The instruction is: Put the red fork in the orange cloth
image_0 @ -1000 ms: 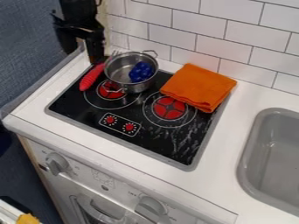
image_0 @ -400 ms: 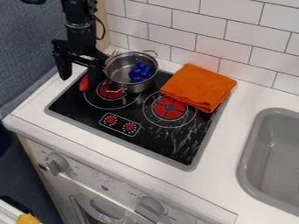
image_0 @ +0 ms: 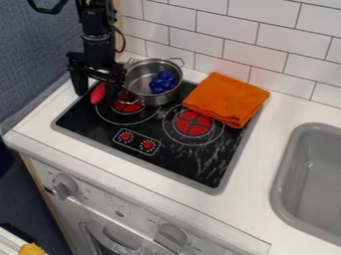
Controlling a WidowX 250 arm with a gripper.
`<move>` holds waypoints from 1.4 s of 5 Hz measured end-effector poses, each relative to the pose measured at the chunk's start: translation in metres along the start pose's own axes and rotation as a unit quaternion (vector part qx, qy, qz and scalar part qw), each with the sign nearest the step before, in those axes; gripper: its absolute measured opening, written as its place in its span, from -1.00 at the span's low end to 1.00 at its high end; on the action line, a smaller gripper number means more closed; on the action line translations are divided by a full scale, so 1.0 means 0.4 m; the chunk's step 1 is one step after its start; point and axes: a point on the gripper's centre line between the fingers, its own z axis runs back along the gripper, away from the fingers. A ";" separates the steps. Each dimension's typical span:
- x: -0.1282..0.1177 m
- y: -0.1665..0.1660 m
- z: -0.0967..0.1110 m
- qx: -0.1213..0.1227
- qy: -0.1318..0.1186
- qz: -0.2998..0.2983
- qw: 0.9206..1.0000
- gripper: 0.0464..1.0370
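The black gripper (image_0: 96, 95) hangs at the left rear corner of the stove, open, with one finger on each side of the red fork (image_0: 98, 93). The fork's red handle lies between them on the stove's left edge; its middle is hidden behind the gripper, and its metal tines show beyond, beside the pot. The folded orange cloth (image_0: 226, 99) lies flat over the stove's right rear corner and the counter behind it.
A metal pot (image_0: 141, 77) with a blue thing (image_0: 163, 82) in it stands on the left rear burner, touching or nearly touching the gripper's right side. The tiled wall (image_0: 220, 34) runs behind, and a grey sink (image_0: 313, 174) is at the right.
The gripper has come in from the upper left and lowered around the fork's handle. Since the latest earlier frame it has shifted slightly right and down, and the pot has moved slightly right.
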 end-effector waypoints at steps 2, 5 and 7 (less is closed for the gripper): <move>0.011 -0.003 -0.003 -0.013 -0.007 0.007 1.000 0.23; -0.012 0.015 0.125 -0.013 -0.056 0.039 0.998 -0.24; 0.008 -0.201 0.256 -0.068 -0.122 -0.012 0.990 -0.24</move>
